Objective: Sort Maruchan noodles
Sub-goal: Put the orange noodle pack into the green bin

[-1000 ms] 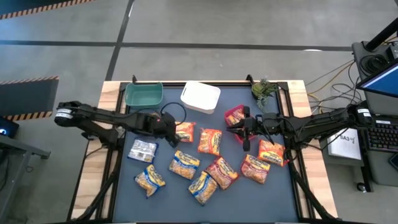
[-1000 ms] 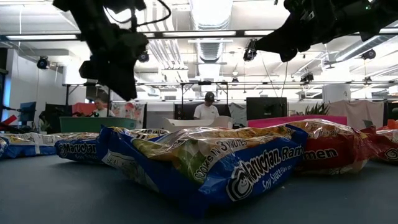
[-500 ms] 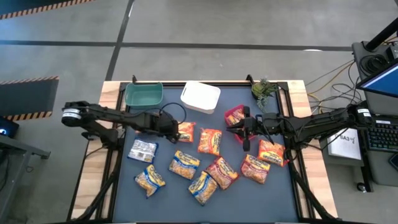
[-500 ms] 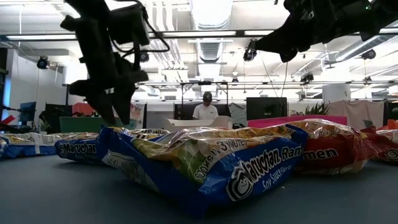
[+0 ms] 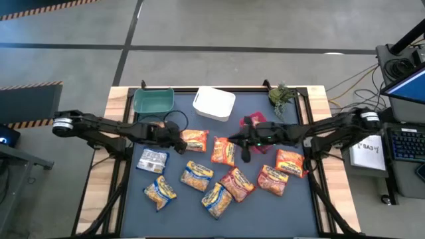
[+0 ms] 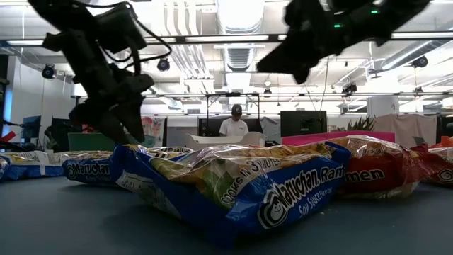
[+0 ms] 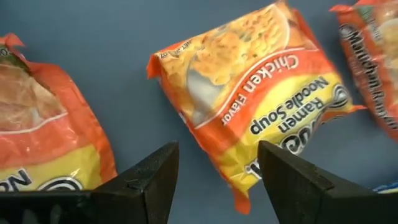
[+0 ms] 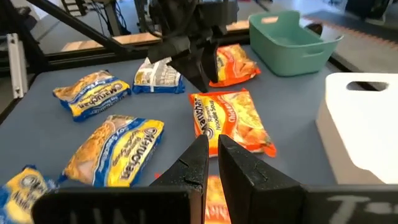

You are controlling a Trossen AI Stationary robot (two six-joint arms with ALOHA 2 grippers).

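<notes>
Several Maruchan noodle packets lie flat on the dark mat (image 5: 179, 212). My left gripper (image 5: 180, 143) (image 6: 124, 131) slants down, open, just off an orange chicken packet (image 5: 195, 139) (image 7: 261, 106). Its fingers (image 7: 143, 186) stand either side of that packet's corner without plainly touching it. My right gripper (image 5: 234, 143) (image 8: 211, 149) is shut and hovers well above another orange packet (image 5: 224, 151) (image 8: 230, 118) in the middle of the mat.
A green bin (image 5: 153, 101) and a white bin (image 5: 214, 104) stand along the far edge. A red bin (image 5: 255, 127) is partly under my right arm. A silver-blue packet (image 5: 152, 160) and several others lie toward the near side. A person (image 6: 236, 124) stands beyond the table.
My left gripper has sunk toward the orange chicken packet and opened. My right gripper, still shut, has gone from over the red bin toward the table's left, to above the middle orange packet. No packet has moved.
</notes>
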